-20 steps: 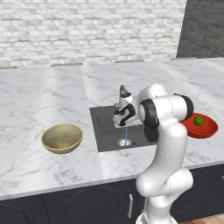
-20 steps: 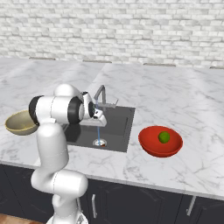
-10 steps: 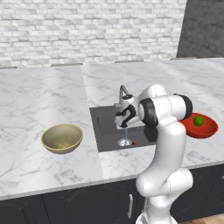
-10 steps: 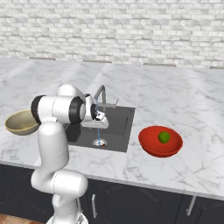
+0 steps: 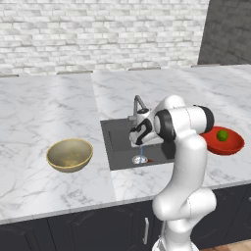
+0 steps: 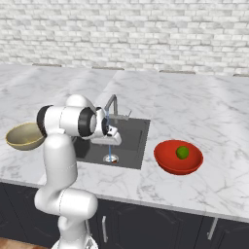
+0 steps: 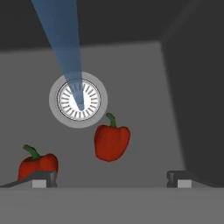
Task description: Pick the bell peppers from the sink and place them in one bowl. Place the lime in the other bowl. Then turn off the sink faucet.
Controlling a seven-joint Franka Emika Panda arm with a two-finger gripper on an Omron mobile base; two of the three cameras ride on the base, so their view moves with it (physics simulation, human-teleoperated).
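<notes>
Fingertips (image 7: 44,178) spread wide at the bottom of the hand view, jaws open and gripping nothing, gripper (image 7: 111,179) looking down into the sink (image 7: 144,87). Just past the left tip, one red bell pepper (image 7: 37,165), green stem up, partly cut off by the tip. A little farther and toward the middle, the second bell pepper (image 7: 112,141), lying on the dark basin floor between the two tips' lines, apart from both. Beyond it, the round metal drain (image 7: 78,100), with a blue stream of water (image 7: 61,39) falling onto it.

From the base cameras, hand (image 5: 139,132) bent down over the sink (image 5: 113,142), close under the faucet (image 5: 138,106) spout, water still running (image 5: 140,151) to the drain. On the marble counter (image 5: 44,112) to the left of the basin, the tan bowl (image 5: 69,155), nothing in it. To the right of the basin, the red bowl (image 6: 177,157) holding the green lime (image 6: 182,152). Farthest back, a white brick wall (image 6: 126,34).
</notes>
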